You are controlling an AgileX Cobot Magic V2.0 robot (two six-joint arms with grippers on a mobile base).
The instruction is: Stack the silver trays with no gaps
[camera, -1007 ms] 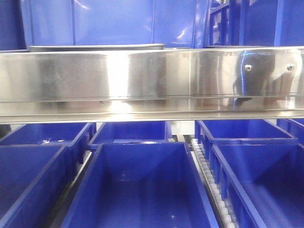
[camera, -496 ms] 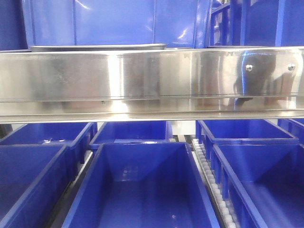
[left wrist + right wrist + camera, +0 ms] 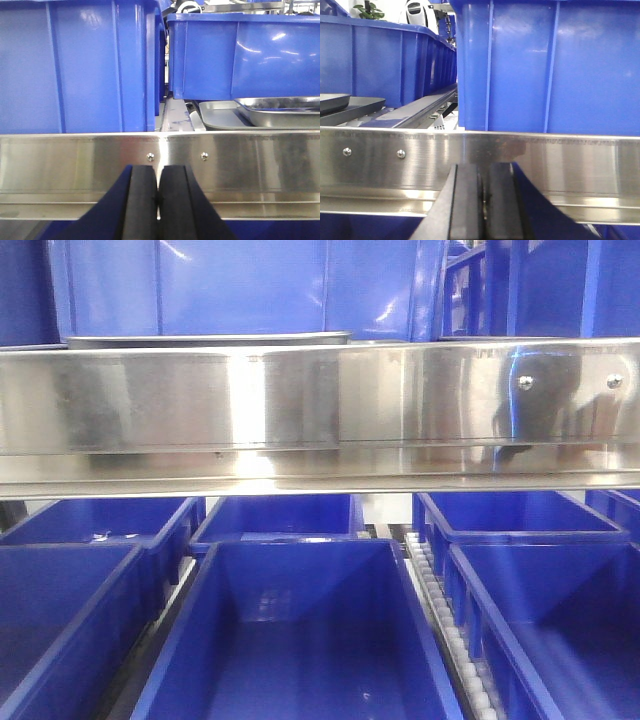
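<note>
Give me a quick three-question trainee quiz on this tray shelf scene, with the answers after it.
1. True or false: the left tool is shut.
2. In the left wrist view, the shiny silver trays sit: A) in front of the long brushed-steel rail, B) behind it.
3. What colour are the deep plastic bins below the rail?

Key: 1 true. 2 B. 3 blue.

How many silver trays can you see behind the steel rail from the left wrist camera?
2: a flat tray behind the rail, and a deeper tray resting on its right part. More may be hidden.
</note>
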